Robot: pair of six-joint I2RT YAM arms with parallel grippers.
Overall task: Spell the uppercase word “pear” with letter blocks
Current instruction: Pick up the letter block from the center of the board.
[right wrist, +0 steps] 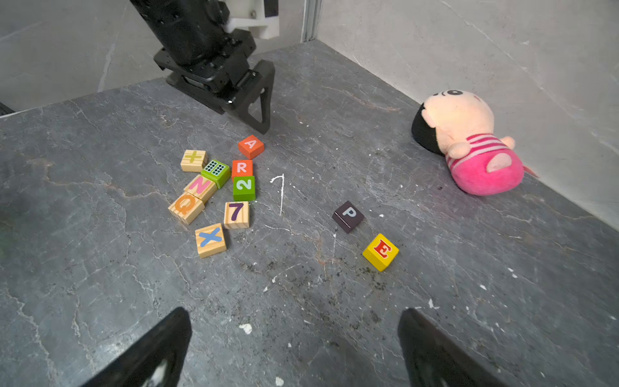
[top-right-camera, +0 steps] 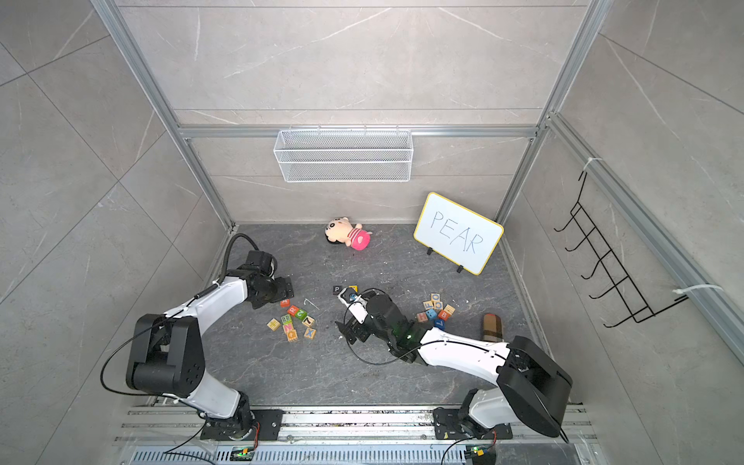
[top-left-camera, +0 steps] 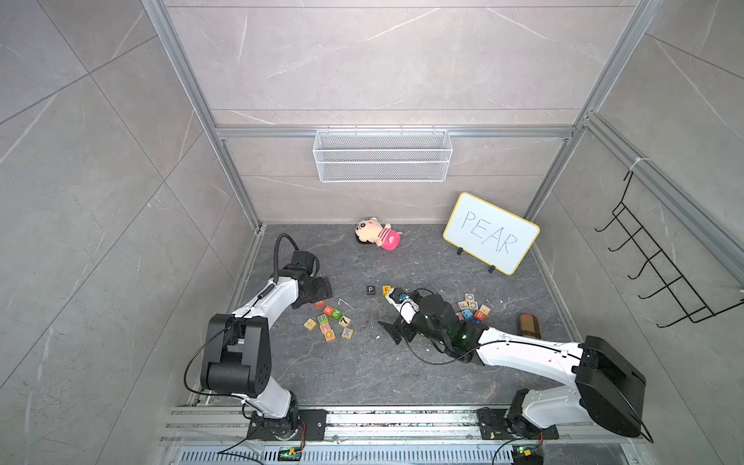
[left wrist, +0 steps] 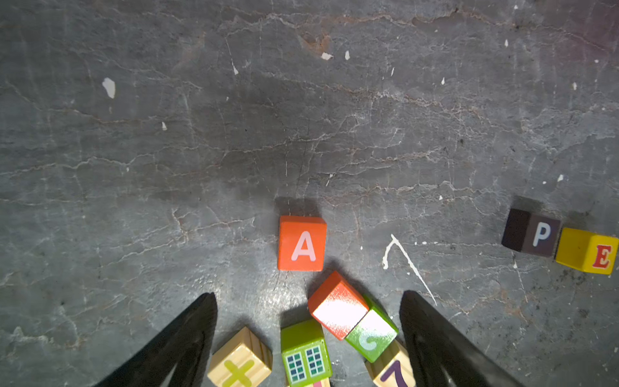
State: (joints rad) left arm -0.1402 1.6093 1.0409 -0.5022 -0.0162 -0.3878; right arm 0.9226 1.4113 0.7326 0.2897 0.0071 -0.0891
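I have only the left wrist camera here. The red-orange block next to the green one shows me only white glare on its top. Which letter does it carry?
Observer: In the right wrist view the red-orange block shows a white R on top.
Operator: Good. I cannot see the other arm. How is its gripper?
Observer: The right gripper is open, with nothing between its jaws.
Operator: Is the word to spell written anywhere?
Observer: Yes. In both top views a whiteboard standing near the back wall reads PEAR.
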